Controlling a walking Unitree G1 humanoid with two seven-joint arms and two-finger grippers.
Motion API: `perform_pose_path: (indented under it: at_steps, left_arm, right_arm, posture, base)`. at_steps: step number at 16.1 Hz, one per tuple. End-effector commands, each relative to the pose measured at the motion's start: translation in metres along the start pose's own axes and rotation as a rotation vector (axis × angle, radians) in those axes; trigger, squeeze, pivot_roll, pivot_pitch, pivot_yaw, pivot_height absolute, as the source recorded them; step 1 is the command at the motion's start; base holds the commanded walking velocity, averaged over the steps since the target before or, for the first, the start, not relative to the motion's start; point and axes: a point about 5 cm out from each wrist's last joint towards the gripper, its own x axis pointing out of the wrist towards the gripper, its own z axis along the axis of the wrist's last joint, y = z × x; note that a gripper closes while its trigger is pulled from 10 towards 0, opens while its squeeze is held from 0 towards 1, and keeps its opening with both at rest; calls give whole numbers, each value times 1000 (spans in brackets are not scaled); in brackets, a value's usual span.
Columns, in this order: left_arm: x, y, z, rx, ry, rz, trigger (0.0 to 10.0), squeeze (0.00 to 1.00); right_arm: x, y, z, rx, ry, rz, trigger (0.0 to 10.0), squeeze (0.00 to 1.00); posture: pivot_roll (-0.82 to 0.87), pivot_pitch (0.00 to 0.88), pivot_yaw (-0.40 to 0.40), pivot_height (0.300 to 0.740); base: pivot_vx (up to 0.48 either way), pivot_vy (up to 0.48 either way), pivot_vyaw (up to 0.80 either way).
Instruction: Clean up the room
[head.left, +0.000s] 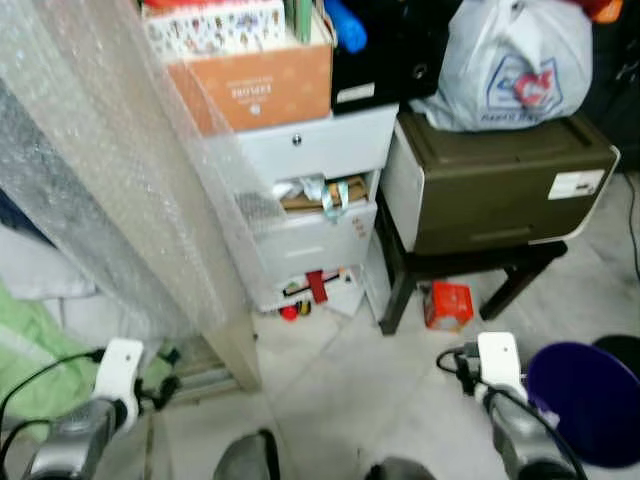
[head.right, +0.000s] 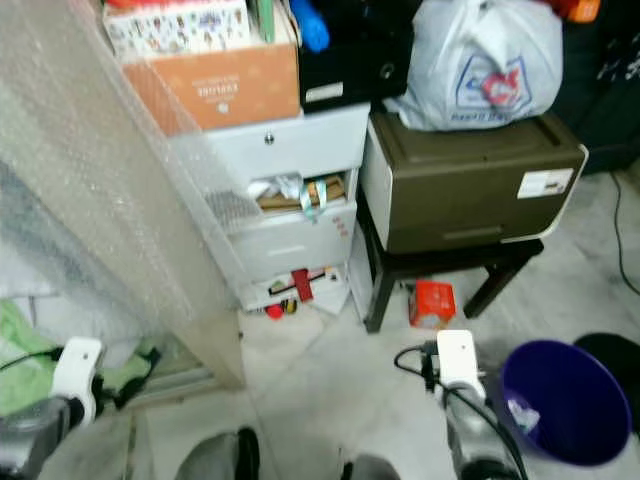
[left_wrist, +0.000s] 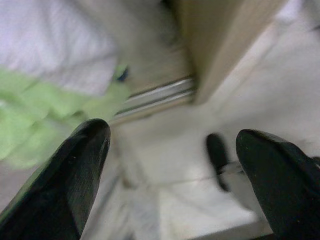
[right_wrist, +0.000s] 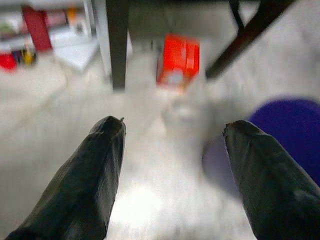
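Right gripper (right_wrist: 172, 137): fingers spread wide, nothing between them, low in the frame's lower right over pale tiled floor (head.left: 350, 390). Directly ahead of it lies a small red carton (right_wrist: 177, 60), well apart from the fingertips, resting on the floor between the dark legs of a low table (head.left: 400, 285); blur leaves its long axis and facing unclear. Just to the gripper's right sits a purple bin (head.left: 585, 400), its mouth upward, a scrap of pale litter inside.

Left gripper (left_wrist: 170, 150): fingers likewise parted and empty, at the lower left, above floor beside a green cloth (left_wrist: 45, 120) and the foot of a bubble-wrapped panel (head.left: 120, 180) that leans across the left half.

Open floor runs from the grippers up to a white drawer unit (head.left: 310, 200), centre frame, with small red items spilled at its base. A brown storage box tops the table, carrying a white plastic bag (head.left: 515, 60).
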Motion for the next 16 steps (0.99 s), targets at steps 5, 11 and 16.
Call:
perform_pose_path:
  at_steps: [5,11,16]
  left_arm:
    - [9,3,-24,-26,125,236,10000,0]
    - [15,-3,-19,-50,116,283,10000,0]
    - [18,-10,-16,-57,89,286,10000,0]
  right_arm:
    - [-11,-1,-40,63,192,10,10000,0]
    - [-9,1,-36,61,179,16,10000,0]
    - [-8,1,-34,56,170,9,10000,0]
  posture:
    - [-28,93,3,740]
    - [-37,91,5,740]
    - [-30,94,-2,740]
  base:
    - [0,0,88]
    - [0,0,752]
    - [0,0,492]
